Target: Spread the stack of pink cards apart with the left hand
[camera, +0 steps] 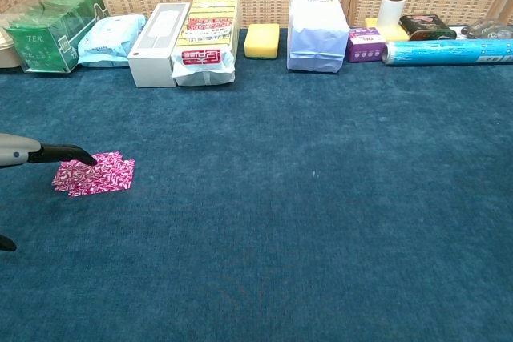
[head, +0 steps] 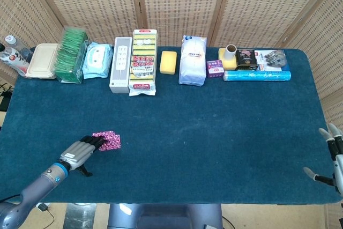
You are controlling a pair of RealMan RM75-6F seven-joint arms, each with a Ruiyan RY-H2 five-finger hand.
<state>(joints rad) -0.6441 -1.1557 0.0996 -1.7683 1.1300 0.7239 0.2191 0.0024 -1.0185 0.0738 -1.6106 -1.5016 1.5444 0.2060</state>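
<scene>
Risk: whole stack sliding as one lump instead of fanning, if press too heavy.
Pink patterned paper cards, lower left of frame on blue felt table, slightly splayed.
Left hand flat, fingertips over cards' left edge, gripping nothing.
Right hand at lower right edge, spread, empty.

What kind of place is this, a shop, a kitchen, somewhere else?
Most likely a robot test room, not a shop. A table covered in blue felt stands before wicker screens. Household goods such as a yellow sponge line its far edge like props. A robot's left hand reaches to pink cards.
</scene>
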